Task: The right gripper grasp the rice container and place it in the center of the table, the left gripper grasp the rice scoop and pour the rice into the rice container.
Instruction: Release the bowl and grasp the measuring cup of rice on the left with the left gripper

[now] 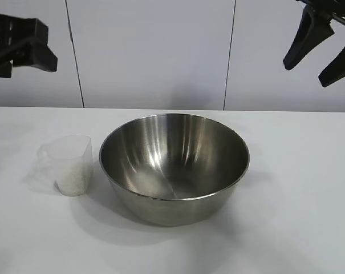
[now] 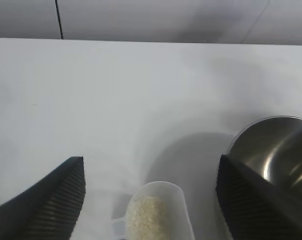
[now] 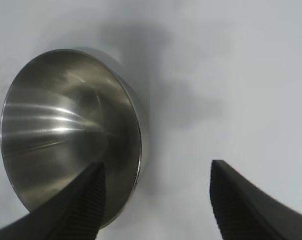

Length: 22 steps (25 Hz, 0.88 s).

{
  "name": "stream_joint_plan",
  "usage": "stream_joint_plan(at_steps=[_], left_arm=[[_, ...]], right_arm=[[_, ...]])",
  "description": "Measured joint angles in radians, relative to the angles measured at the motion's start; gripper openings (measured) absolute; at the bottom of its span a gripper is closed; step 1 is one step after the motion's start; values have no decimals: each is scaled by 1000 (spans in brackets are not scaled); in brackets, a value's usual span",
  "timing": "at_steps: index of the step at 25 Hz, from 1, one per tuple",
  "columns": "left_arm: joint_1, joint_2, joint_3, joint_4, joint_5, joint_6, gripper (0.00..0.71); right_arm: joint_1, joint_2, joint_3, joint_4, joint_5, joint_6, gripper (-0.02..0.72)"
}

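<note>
The rice container (image 1: 174,169), a large round bowl of shiny stainless steel with a thin rim, is seen standing upright near the middle of the table (image 1: 297,200), a flat, plain white top. Its inside is bare metal, with bright streaks of reflected light across the wall. Just beside it, on the exterior view's left, the rice scoop (image 1: 69,164) is set upright on the table: a small measuring cup of translucent clear plastic with slightly tapered walls and a side handle turned away from the bowl. A narrow gap appears to lie between cup and bowl. The rice (image 1: 73,181), a loose heap of small white grains, is held in the lower part of the cup.

The left gripper (image 1: 29,51), black with a bulky body, is seen high at the exterior view's upper left, well above the table and apart from the cup. In the left wrist view its two ribbed black fingers (image 2: 56,200) are spread wide, with the cup and its rice between and beyond them, and nothing is gripped.

The right gripper (image 1: 320,54), black with two tapered, pointed fingers, is held high at the upper right, well clear of the bowl. Its fingers are parted, about half spread, and nothing is held. In the right wrist view the bowl is seen below, partly behind one finger (image 3: 76,210), with bare table under the gap.
</note>
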Motion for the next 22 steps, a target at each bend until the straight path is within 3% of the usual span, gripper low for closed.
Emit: stream_joint_plan(at_steps=[5,13,22], left_arm=[[-72,-11,233,7,-324,0,533],[-75,4,375,20,-522,2,533],[-75,308,479,113,-931,-36,533]], right_arm=[[0,0,0,0,-1,0,422],[0,0,0,-1,-2,0,422],[0,0,0,-3,-3,0,422]])
